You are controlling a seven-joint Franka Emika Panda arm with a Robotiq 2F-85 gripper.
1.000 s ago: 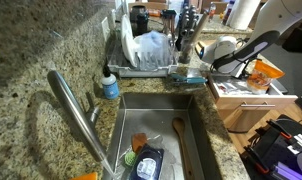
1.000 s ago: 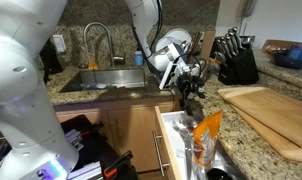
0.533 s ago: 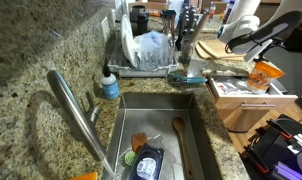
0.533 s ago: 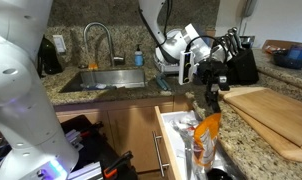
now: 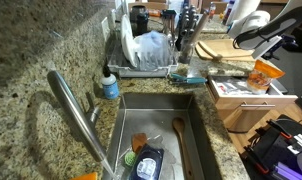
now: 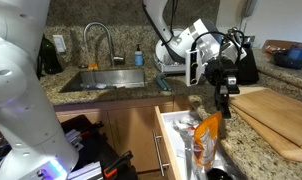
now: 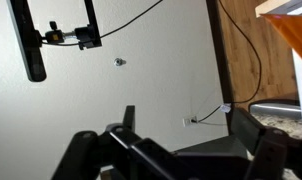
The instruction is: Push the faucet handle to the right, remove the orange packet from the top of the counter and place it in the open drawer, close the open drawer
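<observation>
Left to right: long curved steel faucet spout (image 6: 96, 35) far left. Shallow light-wood pull-out drawer (image 6: 171, 135) stands open, small bright orange flat pouch (image 6: 206, 135) upright inside it. My black Robotiq gripper (image 6: 222, 103) hovers just above pouch, jaws spread wide, nothing held (wrist view agrees). Pouch looks light, crinkly, floppy; if regrasping, I'd pinch top edge.

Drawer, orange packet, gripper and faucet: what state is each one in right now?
drawer, pulled open.
orange packet, standing up inside the drawer, not gripped.
gripper, open and empty, above the packet.
faucet, no water seen running.
</observation>
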